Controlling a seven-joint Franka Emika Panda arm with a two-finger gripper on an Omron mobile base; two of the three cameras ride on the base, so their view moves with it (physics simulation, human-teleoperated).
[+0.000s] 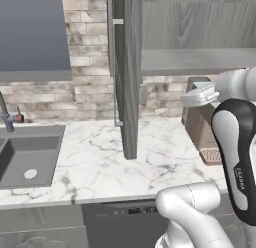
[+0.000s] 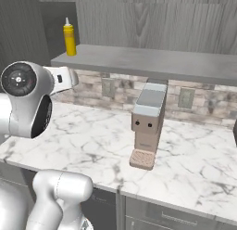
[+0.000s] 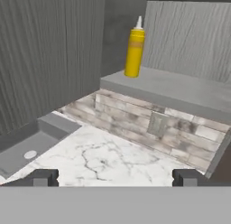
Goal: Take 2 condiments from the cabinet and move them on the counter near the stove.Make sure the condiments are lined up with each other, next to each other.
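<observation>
A: Bottle (image 2: 69,37) — the yellow one — where does it stand?

B: Upright on the cabinet (image 2: 152,20) shelf (image 2: 152,64), at its left end near the back corner. The hand view has it (image 3: 134,49) there too, white nozzle up, close to the open door (image 3: 45,60).

A: And the hand (image 3: 115,178)?

B: Open, holding nothing. Its two tips (image 3: 43,177) sit wide apart, well short of the bottle, above the desk (image 3: 113,160).

A: What is on the desk?

B: A tan coffee machine (image 2: 147,127) by the brick wall (image 2: 115,87), under the shelf. A sink (image 1: 25,159) lies to the left, with a faucet (image 1: 6,114) behind it.
</observation>
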